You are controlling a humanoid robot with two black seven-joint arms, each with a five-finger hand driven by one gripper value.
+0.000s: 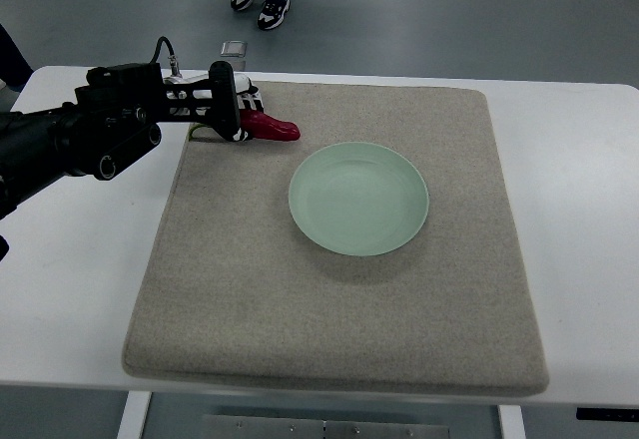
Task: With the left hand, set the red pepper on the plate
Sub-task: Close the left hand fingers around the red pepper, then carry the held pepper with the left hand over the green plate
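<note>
The left hand (232,108) reaches in from the picture's left edge on a black arm and sits over the far left corner of a grey felt mat (329,319) that covers most of a white desk (579,219). Its fingers (243,120) are curled down around the stem end of the red pepper (274,128), clamped on it, while the pepper's tapered tip sticks out to the right, clear of the hand. The pepper lies low at the mat's surface near the far left corner; whether it rests on the felt or is just off it cannot be told from this angle. A pale green plate (358,199) stands on the mat near its middle, to the right of and nearer than the pepper, with a strip of bare felt between the plate's rim and the pepper's tip. The plate's face is bare. Beyond the desk's far edge, on the grey floor, a person's shoes (261,0) show at the top of the picture, and a small square object (234,49) lies just past the desk edge.
</note>
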